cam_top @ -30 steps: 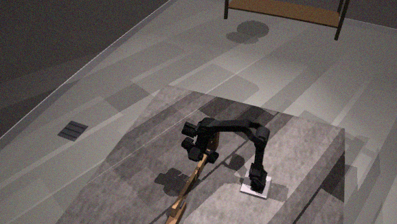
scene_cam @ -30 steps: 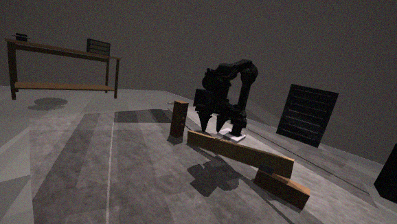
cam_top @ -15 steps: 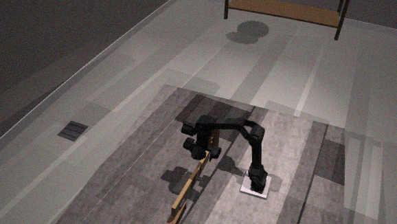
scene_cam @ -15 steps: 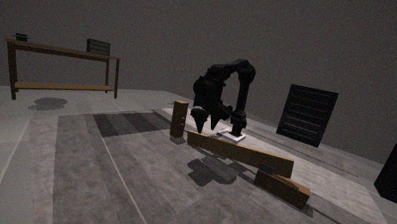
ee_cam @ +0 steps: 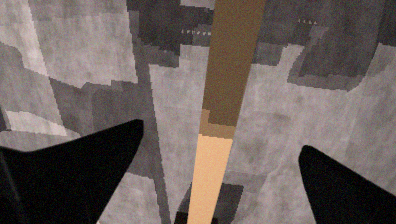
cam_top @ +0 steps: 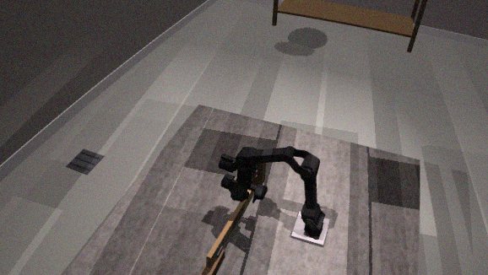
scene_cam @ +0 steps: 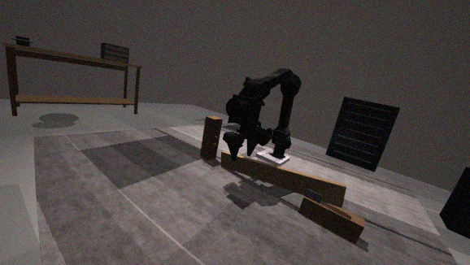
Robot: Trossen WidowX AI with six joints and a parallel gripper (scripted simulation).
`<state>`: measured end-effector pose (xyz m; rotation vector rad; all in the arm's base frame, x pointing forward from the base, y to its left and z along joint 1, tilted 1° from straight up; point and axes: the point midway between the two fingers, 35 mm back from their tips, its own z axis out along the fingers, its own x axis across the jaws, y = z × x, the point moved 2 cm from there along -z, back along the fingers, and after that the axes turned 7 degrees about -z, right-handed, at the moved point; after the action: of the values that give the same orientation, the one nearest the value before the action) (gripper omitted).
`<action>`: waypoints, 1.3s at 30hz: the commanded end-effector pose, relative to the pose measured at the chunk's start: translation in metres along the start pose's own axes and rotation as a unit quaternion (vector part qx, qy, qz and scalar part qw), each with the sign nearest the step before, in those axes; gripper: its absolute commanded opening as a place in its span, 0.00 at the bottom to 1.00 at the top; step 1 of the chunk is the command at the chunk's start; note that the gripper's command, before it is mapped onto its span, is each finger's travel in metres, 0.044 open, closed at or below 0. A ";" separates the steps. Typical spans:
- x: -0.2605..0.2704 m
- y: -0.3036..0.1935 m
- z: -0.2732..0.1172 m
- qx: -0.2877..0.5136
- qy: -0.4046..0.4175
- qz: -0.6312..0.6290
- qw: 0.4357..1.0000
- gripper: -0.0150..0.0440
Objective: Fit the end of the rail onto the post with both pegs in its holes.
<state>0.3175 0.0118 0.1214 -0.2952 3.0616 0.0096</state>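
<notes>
Exterior view had the bed rail (cam_top: 227, 232) (scene_cam: 280, 174) (ee_cam: 204, 175) as our landmark: its far end sat raised in the bracket (scene_cam: 313, 195) on the footboard block (scene_cam: 331, 219), which explained its slope down to the table, while the post (scene_cam: 211, 138) stood upright just beyond its near end, a gap apart. We had the claw (cam_top: 250, 197) (scene_cam: 242, 158) (ee_cam: 221, 140) over the rail's near part, its fingers wide apart on either side with nothing clamped, probably so they could close across the rail's thickness. We judged that gripping near that end would let us lift it level while the bracket kept the other end.
</notes>
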 end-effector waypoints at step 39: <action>0.004 0.000 0.046 0.000 0.006 -0.002 1.000 0.38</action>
<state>0.3164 0.0121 0.0763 -0.2984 3.0735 0.0105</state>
